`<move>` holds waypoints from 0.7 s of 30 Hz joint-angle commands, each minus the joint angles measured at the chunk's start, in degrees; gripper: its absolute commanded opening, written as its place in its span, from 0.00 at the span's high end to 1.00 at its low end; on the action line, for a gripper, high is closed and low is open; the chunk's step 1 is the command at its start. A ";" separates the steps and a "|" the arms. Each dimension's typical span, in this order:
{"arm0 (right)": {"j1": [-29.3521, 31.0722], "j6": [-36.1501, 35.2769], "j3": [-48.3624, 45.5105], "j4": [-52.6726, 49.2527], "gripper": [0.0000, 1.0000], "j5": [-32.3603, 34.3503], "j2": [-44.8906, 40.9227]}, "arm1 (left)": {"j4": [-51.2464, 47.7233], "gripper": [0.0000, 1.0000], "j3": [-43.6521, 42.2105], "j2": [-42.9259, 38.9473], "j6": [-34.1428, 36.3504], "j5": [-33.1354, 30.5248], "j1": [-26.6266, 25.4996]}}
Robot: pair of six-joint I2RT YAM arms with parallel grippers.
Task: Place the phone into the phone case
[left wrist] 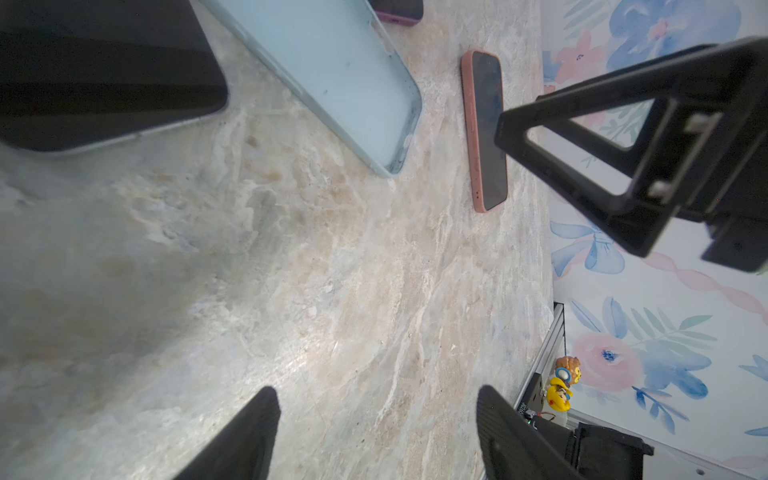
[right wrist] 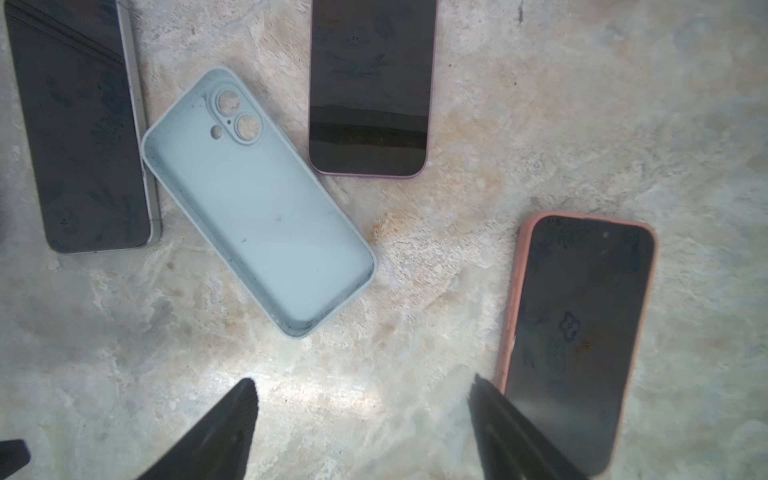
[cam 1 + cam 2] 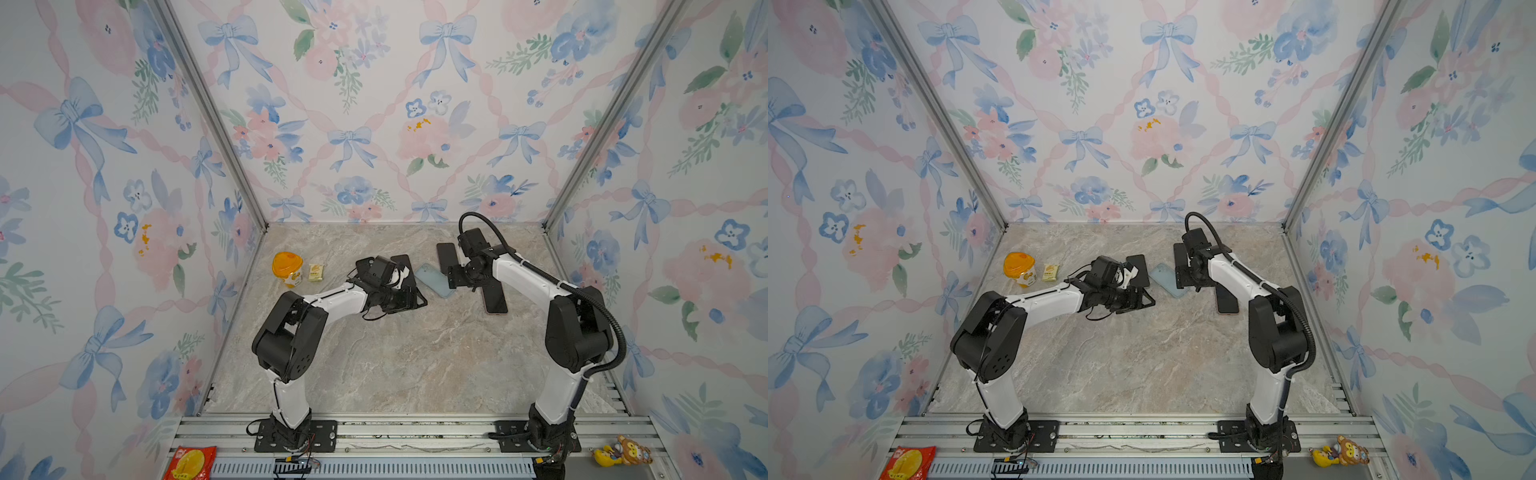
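While left end effector [image 1: 376, 395] & right end effector [image 2: 361, 382] are held open & empty, the look-alike pink-cased phone [image 2: 577, 332] could be picked by mistake for blue case [image 2: 257, 203].

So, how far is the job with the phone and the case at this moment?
Done: nothing yet. The light blue case lies empty, open side up.
In hand: nothing. The left claw and the right claw are both open and hold no phone.
Left: the whole job. A claw must pick up a phone, probably the purple-edged phone beside the case, and press it in.
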 commanded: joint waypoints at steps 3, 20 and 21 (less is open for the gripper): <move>0.03 0.35 4.47 -0.49 0.17 1.99 4.96 | -1.52 0.23 2.41 1.33 -0.32 -2.07 1.33; -3.26 -0.40 39.83 -10.25 0.14 0.43 31.20 | -4.28 0.23 14.13 11.24 -1.64 -0.20 1.89; -3.22 -0.22 41.86 -11.21 0.14 0.62 32.51 | -4.41 0.23 14.18 11.33 -1.54 -0.20 1.89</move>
